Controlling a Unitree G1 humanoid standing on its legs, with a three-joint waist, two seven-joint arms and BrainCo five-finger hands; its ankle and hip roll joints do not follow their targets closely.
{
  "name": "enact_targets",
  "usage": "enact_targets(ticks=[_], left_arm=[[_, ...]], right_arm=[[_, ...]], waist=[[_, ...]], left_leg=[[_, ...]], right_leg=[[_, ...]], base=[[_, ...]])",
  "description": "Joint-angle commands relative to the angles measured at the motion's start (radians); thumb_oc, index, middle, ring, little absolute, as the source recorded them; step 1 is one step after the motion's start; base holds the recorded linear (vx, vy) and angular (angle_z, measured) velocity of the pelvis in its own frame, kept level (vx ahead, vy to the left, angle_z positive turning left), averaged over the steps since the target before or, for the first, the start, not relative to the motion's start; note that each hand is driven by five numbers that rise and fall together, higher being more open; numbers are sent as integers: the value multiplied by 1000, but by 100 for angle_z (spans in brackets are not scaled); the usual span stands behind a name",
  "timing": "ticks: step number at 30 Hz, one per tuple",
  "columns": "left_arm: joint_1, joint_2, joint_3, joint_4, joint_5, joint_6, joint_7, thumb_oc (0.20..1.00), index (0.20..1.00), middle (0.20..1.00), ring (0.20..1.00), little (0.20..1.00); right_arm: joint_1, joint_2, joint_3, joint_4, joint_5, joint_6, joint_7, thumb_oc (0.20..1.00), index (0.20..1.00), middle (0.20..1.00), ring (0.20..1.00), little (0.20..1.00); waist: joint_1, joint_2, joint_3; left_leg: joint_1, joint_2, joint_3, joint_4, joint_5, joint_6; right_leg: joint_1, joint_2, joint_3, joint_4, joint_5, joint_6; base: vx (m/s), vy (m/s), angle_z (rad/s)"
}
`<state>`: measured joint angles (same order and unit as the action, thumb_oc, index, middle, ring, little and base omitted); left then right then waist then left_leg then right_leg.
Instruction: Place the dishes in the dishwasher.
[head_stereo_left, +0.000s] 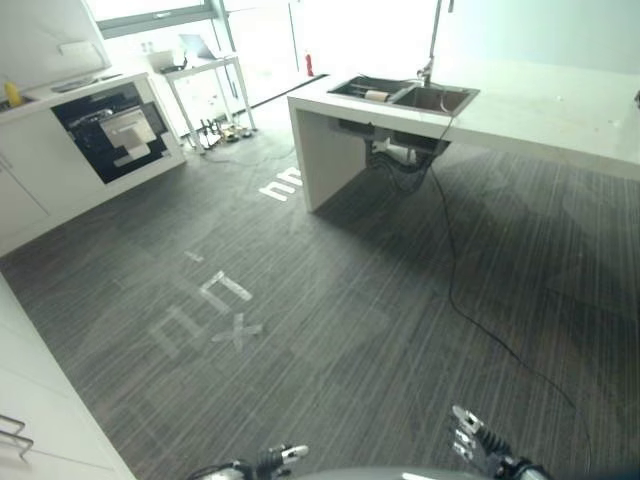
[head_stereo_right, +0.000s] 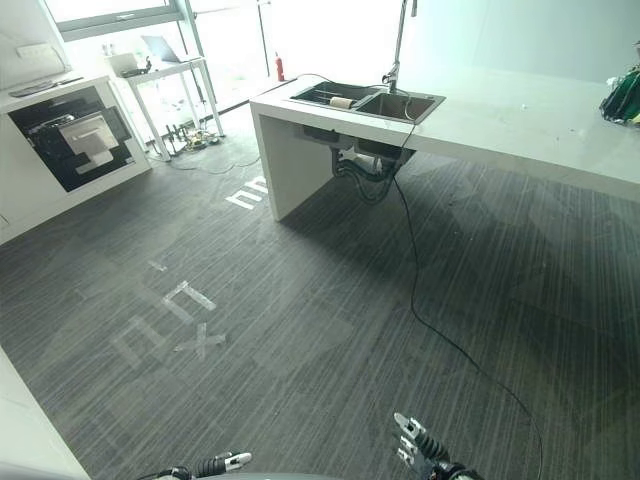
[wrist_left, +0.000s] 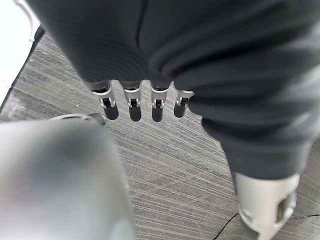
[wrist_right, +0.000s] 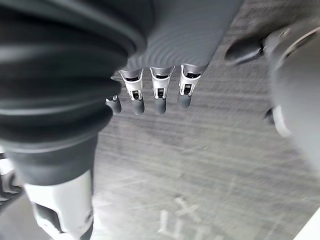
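Head eyes look down across floor, wrist views well above it.

Pale tape marks lie on the grey carpet floor: an X-shaped cross with bracket-like shapes beside it, and another bracket pair near the counter's end. They spell no legible word or number.

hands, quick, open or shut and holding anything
Left hand: open, fingers straight, holding nothing.
Right hand: open, fingers straight, holding nothing.

Grey floor, white counter, sink
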<state>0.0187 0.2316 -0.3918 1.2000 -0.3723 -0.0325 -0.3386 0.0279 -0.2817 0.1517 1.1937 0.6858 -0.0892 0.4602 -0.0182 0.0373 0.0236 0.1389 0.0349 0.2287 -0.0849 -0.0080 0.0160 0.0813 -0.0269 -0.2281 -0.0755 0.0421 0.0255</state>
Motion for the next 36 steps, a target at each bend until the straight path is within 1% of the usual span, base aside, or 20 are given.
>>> enact_targets(ticks=[1,3,4,5,6,8,9,10,12,14,20,24,25,27,28,30,34,36], left_arm=[[-72,-9,37,43,-21,-60,1,1000,1000,1000,1000,1000],[-74,-8,36,38,-20,-67,4,1000,1000,1000,1000,1000],[-77,-8,33,36,-33,-75,1,1000,1000,1000,1000,1000],[-89,-24,32,41,-77,-68,30,1000,1000,1000,1000,1000],[-91,-27,34,45,-93,-59,36,1000,1000,1000,1000,1000],[-105,-42,75,65,-216,18,43,1000,1000,1000,1000,1000],[-107,-44,81,68,-226,25,49,1000,1000,1000,1000,1000],[-116,-50,99,83,-208,40,58,1000,1000,1000,1000,1000],[-118,-53,103,90,-192,45,61,1000,1000,1000,1000,1000],[-122,-63,100,105,-161,74,71,1000,1000,1000,1000,1000],[-124,-77,92,125,-170,96,91,1000,1000,1000,1000,1000],[-121,-87,100,136,-202,101,97,1000,1000,1000,1000,1000],[-118,-89,102,137,-216,118,104,1000,1000,1000,1000,1000],[-116,-90,106,139,-223,130,112,1000,1000,1000,1000,1000],[-113,-88,117,148,-225,148,122,1000,1000,1000,1000,1000],[-114,-87,121,154,-225,151,123,1000,1000,1000,1000,1000],[-119,-81,123,156,-210,137,120,1000,1000,1000,1000,1000],[-123,-81,119,150,-210,114,112,1000,1000,1000,1000,1000]], right_arm=[[-91,38,60,41,-41,-52,-28,1000,1000,1000,1000,1000],[-90,39,68,43,-73,-35,-56,1000,1000,1000,1000,1000],[-91,41,73,48,-87,-16,-77,1000,1000,1000,1000,1000],[-95,49,74,88,-75,101,-95,1000,1000,1000,1000,1000],[-96,52,73,99,-82,117,-101,1000,1000,1000,1000,1000],[-106,56,79,143,-142,115,-141,1000,1000,1000,1000,1000],[-108,56,80,147,-139,116,-144,1000,1000,1000,1000,1000],[-120,59,81,158,-101,123,-153,1000,1000,1000,1000,1000],[-126,62,80,157,-89,127,-157,1000,1000,1000,1000,1000],[-130,72,79,147,-72,135,-163,1000,1000,1000,1000,1000],[-119,84,76,152,-73,136,-154,1000,1000,1000,1000,1000],[-108,93,81,165,-88,134,-153,1000,1000,1000,1000,1000],[-105,93,80,168,-98,136,-156,1000,1000,1000,1000,1000],[-103,92,80,171,-104,131,-157,1000,1000,1000,1000,1000],[-103,90,79,178,-88,117,-159,1000,1000,1000,1000,1000],[-105,88,76,179,-82,116,-157,1000,1000,1000,1000,1000],[-112,83,64,177,-64,108,-155,1000,1000,1000,1000,1000],[-117,84,67,168,-69,91,-150,1000,1000,1000,1000,1000]], waist=[[1,-55,-1],[2,-55,-1],[2,-56,-1],[5,-57,-3],[6,-57,-4],[13,-60,-9],[14,-61,-9],[19,-64,-11],[20,-65,-12],[15,-66,-18],[2,-64,-26],[-4,-61,-26],[-5,-61,-25],[-5,-60,-24],[-3,-59,-22],[-4,-58,-22],[-8,-56,-26],[-8,-55,-26]], left_leg=[[-21,-15,3,-2,27,-14],[-23,-16,2,-2,28,-14],[-23,-16,1,-2,28,-14],[-26,-16,-4,-2,29,-14],[-26,-16,-4,-2,29,-14],[-24,-17,-8,-2,26,-13],[-24,-18,-9,-2,26,-13],[-21,-17,-12,-2,28,-14],[-19,-15,-14,-2,28,-14],[-16,-13,-12,-2,30,-16],[-19,-9,-5,-2,33,-18],[-19,-7,-2,-2,35,-19],[-19,-6,-1,-2,35,-19],[-19,-6,-1,-2,35,-20],[-20,-6,-3,-2,36,-21],[-19,-5,-4,-2,36,-22],[-19,-1,-3,-2,38,-26],[-19,1,-3,-2,40,-27]], right_leg=[[40,-55,-9,-12,42,70],[39,-55,-10,-12,43,70],[39,-55,-11,-12,43,70],[39,-54,-13,-12,43,69],[40,-54,-14,-12,43,68],[42,-55,-20,-12,40,67],[43,-55,-21,-12,40,66],[46,-54,-25,-12,40,64],[49,-53,-25,-12,39,63],[49,-50,-22,-12,41,62],[43,-45,-13,-12,42,61],[42,-42,-5,-12,41,57],[41,-42,-4,-12,42,57],[41,-42,-5,-12,42,57],[42,-42,-6,-12,41,57],[42,-41,-5,-12,41,57],[40,-38,-2,-12,40,57],[40,-36,-2,-12,40,56]], base=[[0,0,0],[0,0,0],[0,0,0],[0,0,0],[0,0,0],[0,0,0],[0,0,0],[0,0,0],[0,0,0],[16,-15,1],[0,0,0],[0,0,0],[0,0,0],[0,0,0],[0,0,0],[0,0,0],[0,0,0],[5,-45,0]])
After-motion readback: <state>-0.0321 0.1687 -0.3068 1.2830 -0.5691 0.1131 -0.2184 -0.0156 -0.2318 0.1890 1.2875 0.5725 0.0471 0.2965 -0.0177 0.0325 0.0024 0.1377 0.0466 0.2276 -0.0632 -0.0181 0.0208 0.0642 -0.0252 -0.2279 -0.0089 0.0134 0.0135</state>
